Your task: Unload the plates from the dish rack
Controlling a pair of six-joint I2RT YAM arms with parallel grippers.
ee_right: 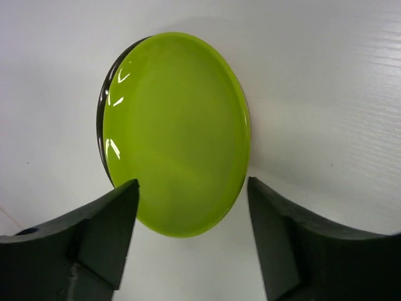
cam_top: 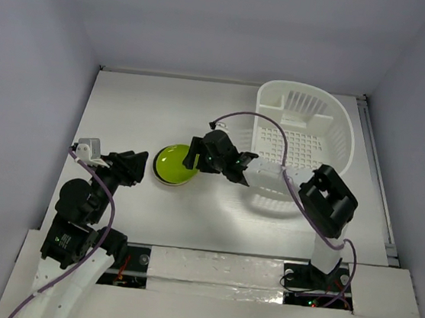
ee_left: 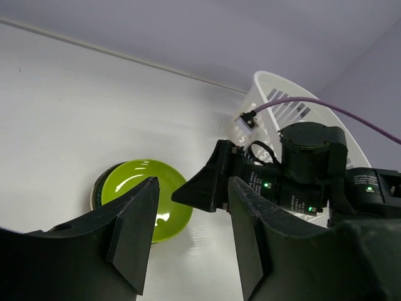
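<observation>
The lime green plate (cam_top: 173, 164) lies on top of a stack on the table, left of the dish rack (cam_top: 338, 135); a dark plate rim (ee_right: 103, 119) shows under it, and the other plates are hidden. The white rack looks empty. My right gripper (cam_top: 192, 159) is open and empty, just above the green plate's right edge; in the right wrist view (ee_right: 193, 188) the plate (ee_right: 178, 125) lies beyond its fingers. My left gripper (cam_top: 141, 168) is open and empty at the stack's left side; its view shows the plate (ee_left: 135, 188) and the rack (ee_left: 276, 94).
The right arm's wrist (ee_left: 301, 169) reaches from the rack side across to the stack, with a purple cable (cam_top: 276, 136) looping over the rack. White walls enclose the table (cam_top: 141, 112) at the back and both sides.
</observation>
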